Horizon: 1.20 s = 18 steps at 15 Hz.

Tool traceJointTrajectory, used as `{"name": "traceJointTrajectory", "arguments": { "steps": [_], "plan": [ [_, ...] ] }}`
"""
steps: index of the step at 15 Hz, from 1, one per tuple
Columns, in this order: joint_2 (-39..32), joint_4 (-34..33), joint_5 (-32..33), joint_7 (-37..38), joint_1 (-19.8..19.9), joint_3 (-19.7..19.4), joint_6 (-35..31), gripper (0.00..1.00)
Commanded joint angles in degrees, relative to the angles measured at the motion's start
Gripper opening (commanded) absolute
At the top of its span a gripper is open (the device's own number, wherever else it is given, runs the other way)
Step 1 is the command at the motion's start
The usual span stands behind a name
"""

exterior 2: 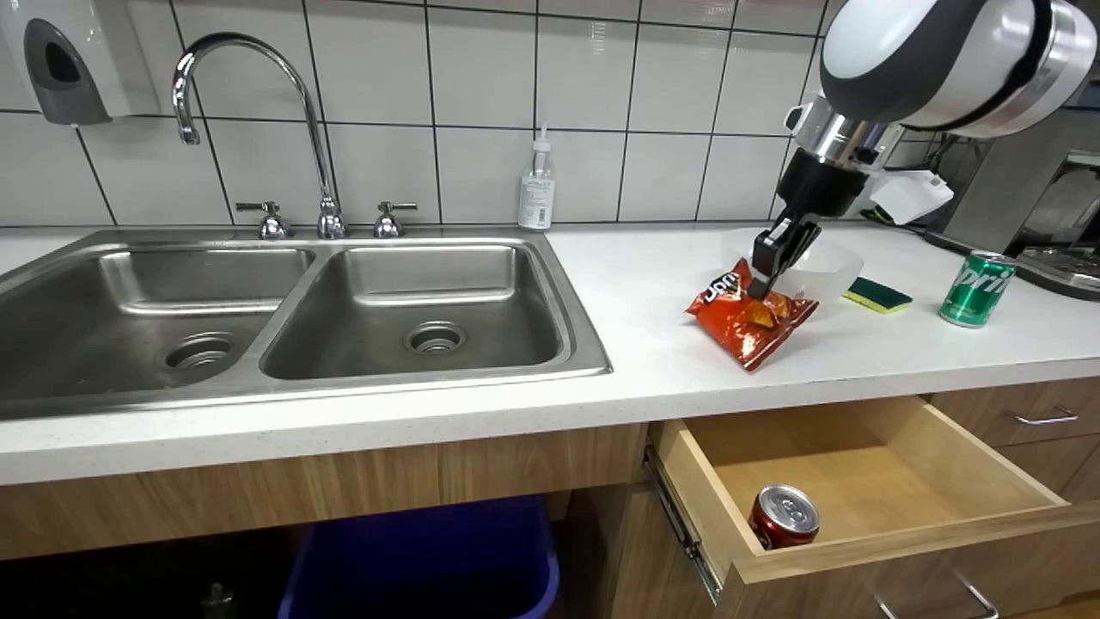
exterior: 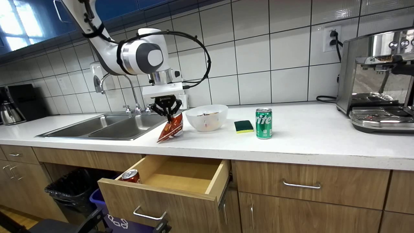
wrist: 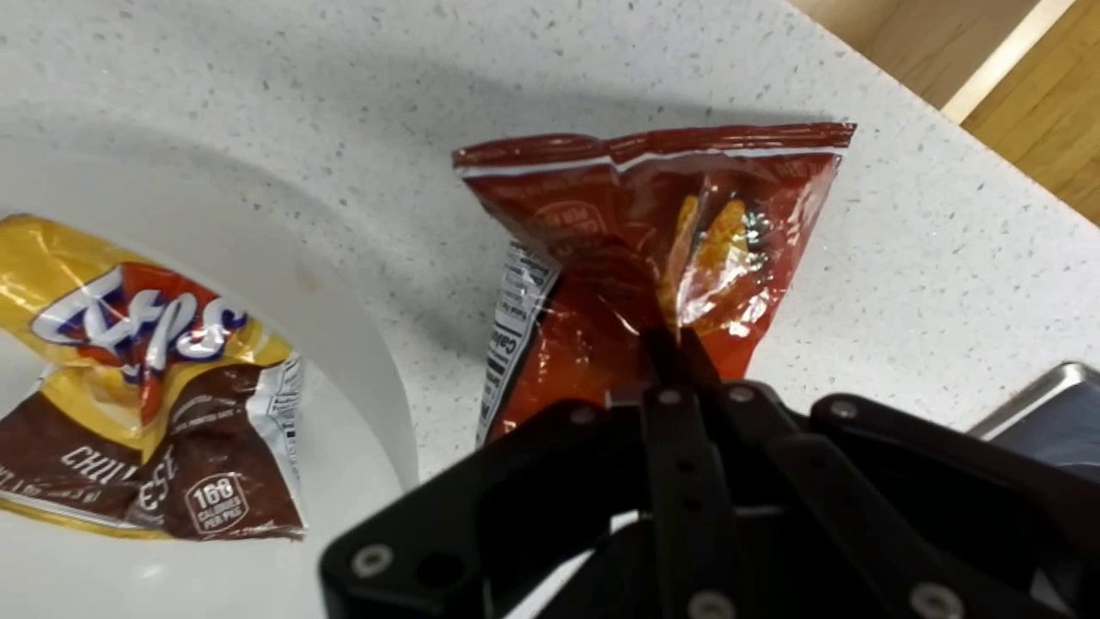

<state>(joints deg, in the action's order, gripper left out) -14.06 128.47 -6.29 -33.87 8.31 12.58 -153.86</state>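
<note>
"Red film, glossy and creased: what do we have in the gripper (wrist: 677, 344)?"

"A red chip bag (exterior 2: 746, 325), pinched high on its film by fingertips that stand almost together. It is near the front edge of the worktop (exterior 2: 646, 316), between the front corner of the sink (exterior 2: 587, 352) and the bowl (exterior: 194, 118)."

"Is it clear of the surface?"

"We cannot tell; it leans, and its lowest corner looks at or just above the worktop. We would call the step in hand the grasp, with a lift barely begun at most."

"What does the next move call for?"

"In our judgement, a steady pinch and a straight rise, since slick film could slip out, then enough height that the bag does not catch the bowl's rim."

"And farther out?"

"A yellow-and-brown packet (wrist: 163, 370) lies in the bowl, which sits closer to the back edge. Beyond it, away from the sink, we see a sponge (exterior: 244, 126) and a green can (exterior: 264, 124). Below the front edge, a drawer (exterior 2: 885, 481) is pulled out, a red can (exterior 2: 785, 517) in its front corner on the sink's side."
</note>
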Motion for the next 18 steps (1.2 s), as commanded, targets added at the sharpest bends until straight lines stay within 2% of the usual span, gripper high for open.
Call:
{"name": "traceJointTrajectory", "arguments": {
  "steps": [1,5,8,18],
  "plan": [
    [4.36,2.1,-5.16,-6.8,1.01,0.13,1.96,0.0],
    [7.16,4.17,-9.82,-13.23,0.79,-1.05,3.04,0.0],
    [9.42,5.95,-11.56,-14.6,-0.38,-2.76,3.78,0.0],
    [19.05,17.2,-10.25,-8.56,-6.76,-6.87,1.31,0.0]
  ]
}}
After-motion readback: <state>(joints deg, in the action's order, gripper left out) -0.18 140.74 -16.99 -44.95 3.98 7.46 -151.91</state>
